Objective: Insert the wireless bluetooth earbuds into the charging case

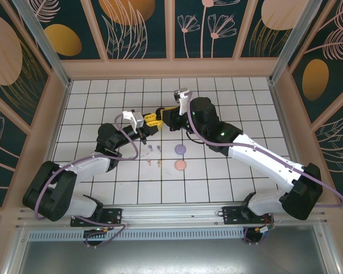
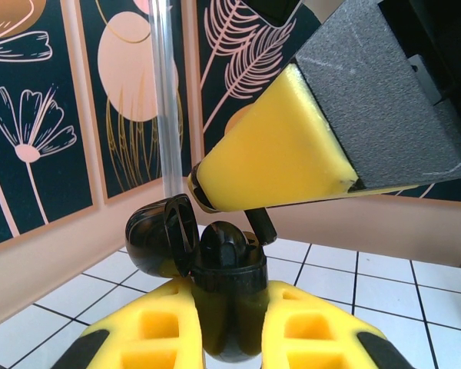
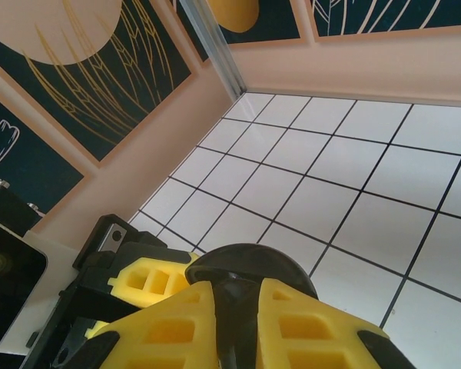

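Lilac earbuds [image 1: 150, 147] and pink earbuds [image 1: 159, 163] lie as two pairs on the white tiled table [image 1: 228, 97], the lilac pair just behind the pink. They are too small for me to read which way their stems point. Just to their right sit a lilac disc [image 1: 180, 149] and a pink disc [image 1: 180, 165]. Above the middle of the table my left claw [image 1: 152, 120] is closed on the black case [image 2: 229, 273], held upright with its lid swung open to the left. A black earbud [image 2: 223, 242] stands at the mouth, rounded head up, long axis roughly vertical. A thin dark stem slants from there up towards the right claw [image 3: 232, 307], which meets the case from above. Its fingers are nearly together with a dark piece pinched between them, which I take for that earbud. Peach-framed wall panels [image 1: 134, 28] printed with flowers and leaves enclose the table, with a metal post [image 2: 167, 100] in the corner.
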`<state>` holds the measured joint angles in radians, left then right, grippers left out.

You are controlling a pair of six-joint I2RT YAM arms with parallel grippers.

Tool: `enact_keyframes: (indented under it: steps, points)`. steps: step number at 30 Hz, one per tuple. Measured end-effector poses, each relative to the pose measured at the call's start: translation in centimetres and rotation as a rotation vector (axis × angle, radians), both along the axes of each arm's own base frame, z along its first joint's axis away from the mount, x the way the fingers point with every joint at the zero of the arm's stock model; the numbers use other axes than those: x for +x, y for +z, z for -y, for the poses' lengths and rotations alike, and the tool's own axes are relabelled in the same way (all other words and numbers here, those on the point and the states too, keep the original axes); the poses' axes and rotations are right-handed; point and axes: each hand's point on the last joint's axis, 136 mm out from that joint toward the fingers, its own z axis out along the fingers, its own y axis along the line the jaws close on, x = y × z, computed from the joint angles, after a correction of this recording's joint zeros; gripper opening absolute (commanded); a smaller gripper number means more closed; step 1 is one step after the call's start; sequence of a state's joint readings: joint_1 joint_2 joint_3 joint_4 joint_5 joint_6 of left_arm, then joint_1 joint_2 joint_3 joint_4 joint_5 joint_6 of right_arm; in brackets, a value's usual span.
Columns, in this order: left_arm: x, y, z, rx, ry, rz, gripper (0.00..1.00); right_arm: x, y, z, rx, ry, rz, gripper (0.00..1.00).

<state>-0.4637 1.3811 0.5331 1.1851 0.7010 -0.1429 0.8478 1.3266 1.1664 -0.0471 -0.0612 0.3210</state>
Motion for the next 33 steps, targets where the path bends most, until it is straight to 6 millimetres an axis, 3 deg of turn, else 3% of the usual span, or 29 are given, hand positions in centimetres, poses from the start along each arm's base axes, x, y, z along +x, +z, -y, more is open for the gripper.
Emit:
enact_keyframes:
  steps: [22, 33]
  points:
    - [-0.35, 0.04, 0.24, 0.002, -0.02, 0.003, 0.0, 0.33, -0.17, 0.15, 0.028, -0.02, -0.032, 0.13]
    - [-0.67, 0.32, 0.61, -0.013, -0.029, -0.006, 0.0, -0.47, -0.27, 0.66, 0.042, 0.001, -0.001, 0.13]
